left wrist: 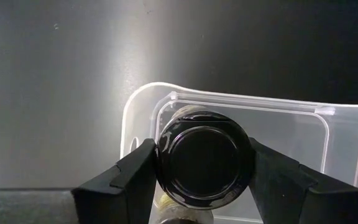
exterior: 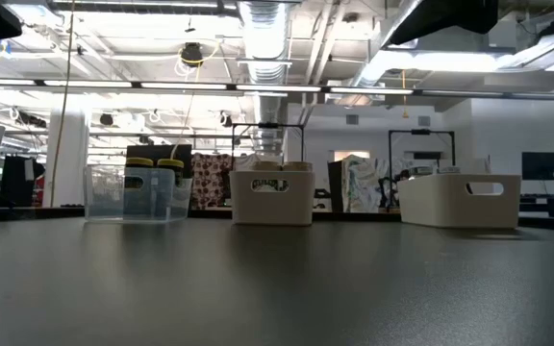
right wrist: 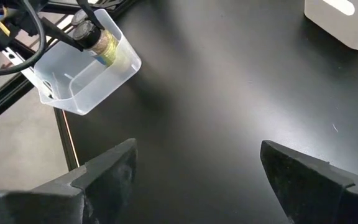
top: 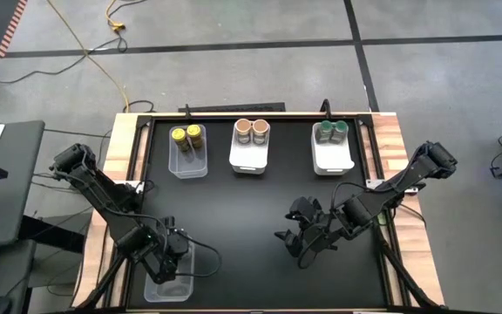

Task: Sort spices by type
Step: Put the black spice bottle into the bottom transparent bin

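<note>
A spice jar with a dark grey top (left wrist: 204,158) sits between the fingers of my left gripper (top: 168,249), over a clear bin (left wrist: 247,118) at the table's near left; the right wrist view shows the jar (right wrist: 101,40) inside this bin (right wrist: 86,74). My right gripper (right wrist: 194,171) hangs open over the bare table, right of the middle (top: 301,237). At the far edge stand a clear bin with two yellow-topped jars (top: 187,135), a white bin with two tan-topped jars (top: 251,131) and a white bin with green-topped jars (top: 331,131). My left gripper pinches the jar's dark lid (left wrist: 166,163) between its two fingers, one on each side of the rim. The fingers come from above, slanting down. The jar's body (right wrist: 107,50) reaches down into the clear bin, a little tilted; whether its bottom rests on the bin's floor I cannot tell.
The black tabletop (top: 251,218) lies bare between the near bin and the three far bins. In the low view the far bins stand in a row (exterior: 138,192), (exterior: 272,197), (exterior: 460,202). Wooden table edges (top: 125,139) frame the mat.
</note>
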Robot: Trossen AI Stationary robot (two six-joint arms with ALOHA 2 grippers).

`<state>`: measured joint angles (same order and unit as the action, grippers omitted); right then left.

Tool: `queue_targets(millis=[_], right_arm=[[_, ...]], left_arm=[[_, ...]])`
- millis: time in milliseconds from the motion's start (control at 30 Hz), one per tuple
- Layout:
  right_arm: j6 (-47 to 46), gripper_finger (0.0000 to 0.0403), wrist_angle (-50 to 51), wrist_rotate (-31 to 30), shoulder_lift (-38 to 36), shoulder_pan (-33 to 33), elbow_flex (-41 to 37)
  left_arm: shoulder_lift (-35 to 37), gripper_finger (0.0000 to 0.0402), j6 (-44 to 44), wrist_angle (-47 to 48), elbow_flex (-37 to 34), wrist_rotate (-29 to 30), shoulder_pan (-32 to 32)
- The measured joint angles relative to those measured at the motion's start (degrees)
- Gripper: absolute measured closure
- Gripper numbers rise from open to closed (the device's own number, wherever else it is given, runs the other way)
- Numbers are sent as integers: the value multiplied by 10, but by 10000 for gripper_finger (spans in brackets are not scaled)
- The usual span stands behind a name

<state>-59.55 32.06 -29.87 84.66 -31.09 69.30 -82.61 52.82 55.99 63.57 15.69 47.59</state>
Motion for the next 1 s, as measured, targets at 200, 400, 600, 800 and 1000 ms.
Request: queue_targets(millis=[200,400,600,800,1000], right_arm=[[0,39,-11,0,0,0,0],[0,39,-12,0,0,0,0],[0,39,-13,0,0,0,0],[0,39,-14,0,0,0,0],[0,39,-14,0,0,0,0]], left_arm=[[0,189,-1,1,0,9,0],[1,189,8,-18,-25,8,0],[5,189,2,-29,-28,-3,1],[14,189,4,-13,-27,-13,0],[14,189,-3,-14,-27,-15,-2]])
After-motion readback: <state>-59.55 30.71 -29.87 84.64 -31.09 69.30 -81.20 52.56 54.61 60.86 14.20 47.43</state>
